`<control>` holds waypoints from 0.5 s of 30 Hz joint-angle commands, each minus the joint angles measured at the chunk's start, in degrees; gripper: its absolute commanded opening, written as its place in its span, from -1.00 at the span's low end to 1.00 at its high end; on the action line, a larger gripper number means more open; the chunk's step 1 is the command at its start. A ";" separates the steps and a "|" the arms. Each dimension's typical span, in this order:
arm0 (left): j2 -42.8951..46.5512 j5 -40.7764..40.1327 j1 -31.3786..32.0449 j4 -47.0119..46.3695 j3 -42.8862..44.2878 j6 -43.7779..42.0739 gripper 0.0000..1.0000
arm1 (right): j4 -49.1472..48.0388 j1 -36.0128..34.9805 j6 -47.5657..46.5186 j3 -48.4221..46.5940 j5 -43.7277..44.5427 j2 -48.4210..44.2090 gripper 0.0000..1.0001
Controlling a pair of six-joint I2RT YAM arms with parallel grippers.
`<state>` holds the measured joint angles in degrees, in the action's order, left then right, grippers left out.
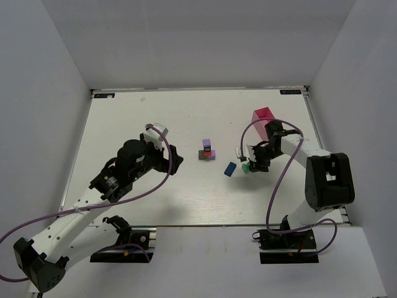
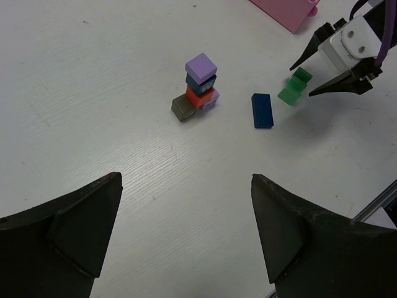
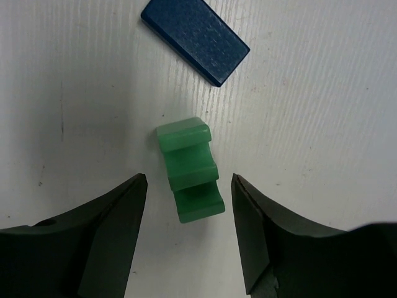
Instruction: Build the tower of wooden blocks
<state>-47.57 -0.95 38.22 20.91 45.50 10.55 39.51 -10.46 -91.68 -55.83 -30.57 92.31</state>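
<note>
White walls stand round a white table (image 1: pixel 155 118). The right hand (image 3: pixel 189 186) is partly open, closing, and holds nothing. The green block (image 3: pixel 186 155) lies between its two fingers (image 3: pixel 105 236), touching neither, its long side pointing straight out from the hand. Just past it lies the blue block (image 3: pixel 195 38). The tower (image 1: pixel 208 151) stands further left. The left hand (image 2: pixel 186 236) is open, empty and well back. Its wrist view shows the tower's stacked colours; the right wrist view shows the green block's grooves.
</note>
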 commanded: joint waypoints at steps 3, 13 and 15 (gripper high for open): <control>0.90 0.95 -0.07 -1.04 0.03 0.35 0.88 | -3.38 -1.14 1.41 -1.03 2.97 0.32 0.25; 0.90 0.95 -0.07 -1.04 0.03 0.35 0.91 | -3.03 -2.46 2.03 -2.17 4.11 3.92 0.06; 0.90 0.95 -0.07 -1.04 0.03 0.35 0.91 | -1.98 -2.55 1.86 -2.70 4.03 4.28 -0.20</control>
<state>-47.55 -0.78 38.22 20.91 45.47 10.57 36.51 -12.64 -90.08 -55.94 -26.65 96.14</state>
